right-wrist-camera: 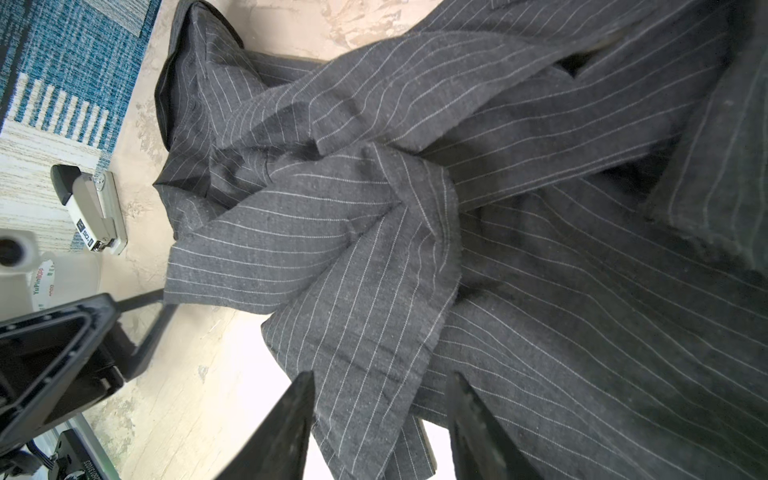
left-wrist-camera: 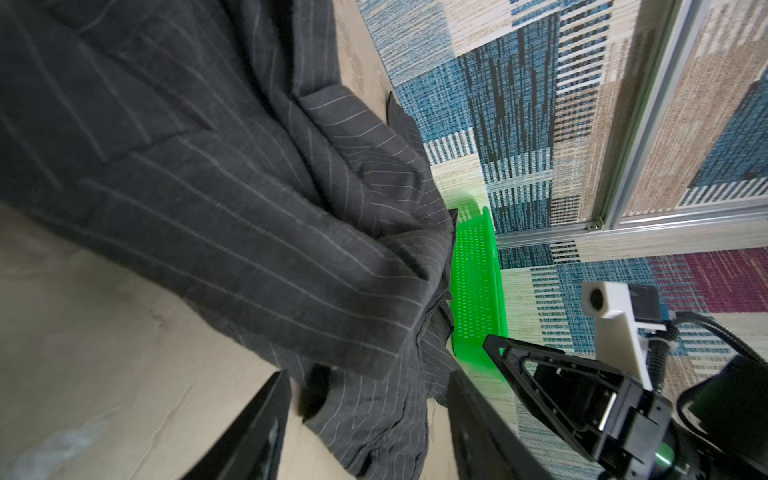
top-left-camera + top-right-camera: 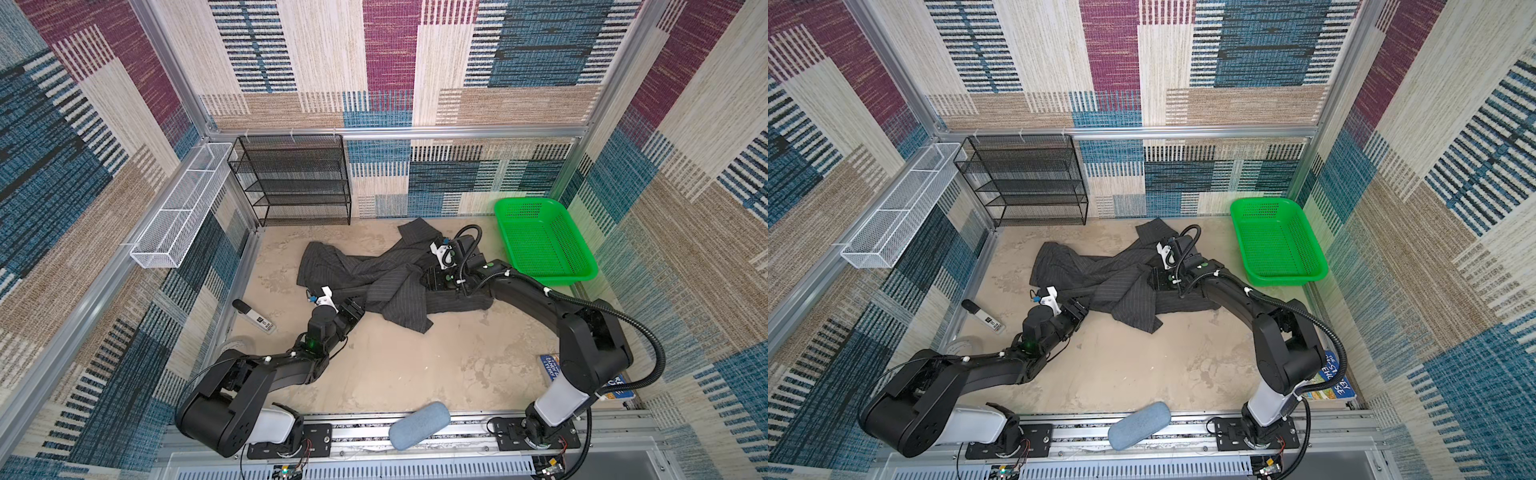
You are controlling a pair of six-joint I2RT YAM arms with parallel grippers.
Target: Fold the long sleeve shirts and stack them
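Observation:
One long sleeve shirt (image 3: 374, 276) (image 3: 1108, 280), dark charcoal with thin pale pinstripes, lies crumpled and twisted in the middle of the beige table. My left gripper (image 3: 355, 309) (image 3: 1077, 309) sits low at the shirt's near-left edge. In the left wrist view it (image 2: 370, 399) is open, with a flap of shirt (image 2: 208, 187) lying loose between the jaws. My right gripper (image 3: 432, 278) (image 3: 1156, 278) is over the shirt's right part. In the right wrist view it (image 1: 382, 411) is open, straddling a strip of shirt (image 1: 374, 257).
A green plastic basket (image 3: 544, 241) (image 3: 1277, 245) stands at the back right, a black mesh shelf (image 3: 295, 178) at the back wall, a white wire basket (image 3: 183, 208) on the left rail. A stapler (image 3: 253, 316) and tape roll (image 1: 12, 249) lie left; books (image 3: 552, 365) right; a blue-grey cylinder (image 3: 419, 424) in front.

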